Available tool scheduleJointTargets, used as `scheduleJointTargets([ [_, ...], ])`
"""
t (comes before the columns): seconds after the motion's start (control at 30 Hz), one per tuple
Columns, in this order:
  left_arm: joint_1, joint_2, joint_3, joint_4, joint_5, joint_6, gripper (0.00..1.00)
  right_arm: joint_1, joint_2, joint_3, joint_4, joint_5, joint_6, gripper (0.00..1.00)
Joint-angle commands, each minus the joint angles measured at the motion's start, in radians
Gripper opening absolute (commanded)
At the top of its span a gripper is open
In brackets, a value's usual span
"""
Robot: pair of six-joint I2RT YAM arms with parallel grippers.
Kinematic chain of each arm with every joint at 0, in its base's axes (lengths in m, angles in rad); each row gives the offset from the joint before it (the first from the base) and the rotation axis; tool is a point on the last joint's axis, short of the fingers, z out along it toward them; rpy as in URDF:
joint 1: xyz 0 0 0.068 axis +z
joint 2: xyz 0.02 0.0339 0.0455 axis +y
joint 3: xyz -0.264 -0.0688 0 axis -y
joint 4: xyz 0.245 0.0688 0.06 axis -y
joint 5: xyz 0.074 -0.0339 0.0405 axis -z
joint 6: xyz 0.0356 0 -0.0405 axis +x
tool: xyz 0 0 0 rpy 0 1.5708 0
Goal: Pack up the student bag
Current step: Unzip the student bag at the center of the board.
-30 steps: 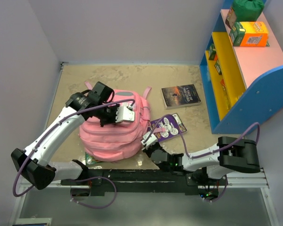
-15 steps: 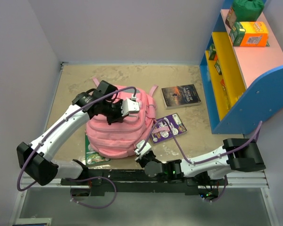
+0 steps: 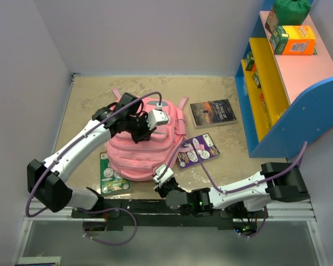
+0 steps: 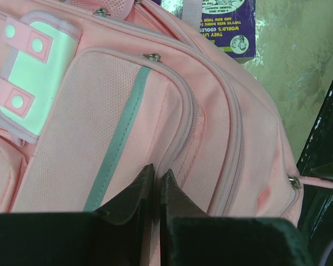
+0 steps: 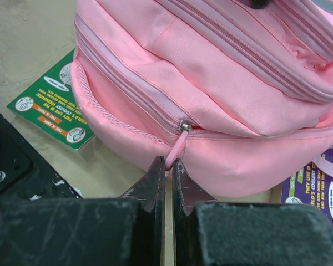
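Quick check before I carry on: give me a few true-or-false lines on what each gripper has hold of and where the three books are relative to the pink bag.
1. The right gripper is shut on the pink zipper pull of the student bag. True.
2. The left gripper hangs open, clear of the bag. False: it is shut on the fabric of the bag's front.
3. The purple book is packed inside the bag. False: it lies on the table on the bag's right side.
4. A green book lies on the table at the bag's near left corner. True.
5. The dark book lies on the table between the bag and the shelf. True.
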State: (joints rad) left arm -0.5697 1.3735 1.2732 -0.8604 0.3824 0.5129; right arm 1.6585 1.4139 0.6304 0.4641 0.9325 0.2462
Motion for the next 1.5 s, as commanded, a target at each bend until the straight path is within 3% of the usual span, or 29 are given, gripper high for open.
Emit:
scheduleJointTargets([
  [0.0,0.001,0.05,0.023,0.285,-0.048,-0.089,0.0,0.037,0.008,0.112,0.114,-0.095,-0.001,0.0],
  [0.27,-0.096,0.03,0.0,0.334,-0.116,-0.112,0.0,0.023,0.095,0.213,0.048,-0.041,-0.007,0.0],
  [0.5,-0.13,0.025,0.074,0.363,-0.137,-0.233,0.0,-0.035,0.21,0.35,-0.226,0.158,0.175,0.0],
  [0.63,-0.13,0.056,0.103,0.383,-0.103,-0.301,0.0,-0.092,0.239,0.376,-0.049,0.083,0.079,0.0],
  [0.83,-0.122,0.052,0.114,0.357,-0.097,-0.283,0.0,-0.108,0.292,0.451,-0.088,0.063,0.05,0.0],
  [0.97,-0.119,0.023,0.089,0.315,-0.089,-0.222,0.0,-0.115,0.193,0.369,-0.185,0.152,0.164,0.03],
  [1.0,-0.114,0.015,0.071,0.305,-0.085,-0.191,0.0,-0.121,0.157,0.347,-0.238,0.158,0.195,0.11],
  [1.03,-0.111,0.007,0.06,0.301,-0.08,-0.174,0.0,-0.126,0.122,0.322,-0.252,0.158,0.217,0.26],
  [1.13,-0.111,-0.027,0.026,0.279,-0.091,-0.1,0.0,-0.126,-0.036,0.189,-0.24,0.147,0.254,0.44],
  [1.3,-0.088,-0.051,0.049,0.183,-0.099,0.004,0.0,-0.14,-0.301,-0.098,-0.044,0.079,0.127,0.47],
  [1.47,-0.084,-0.063,0.057,0.141,-0.126,0.036,0.0,-0.236,-0.475,-0.254,0.013,-0.161,0.123,0.49],
])
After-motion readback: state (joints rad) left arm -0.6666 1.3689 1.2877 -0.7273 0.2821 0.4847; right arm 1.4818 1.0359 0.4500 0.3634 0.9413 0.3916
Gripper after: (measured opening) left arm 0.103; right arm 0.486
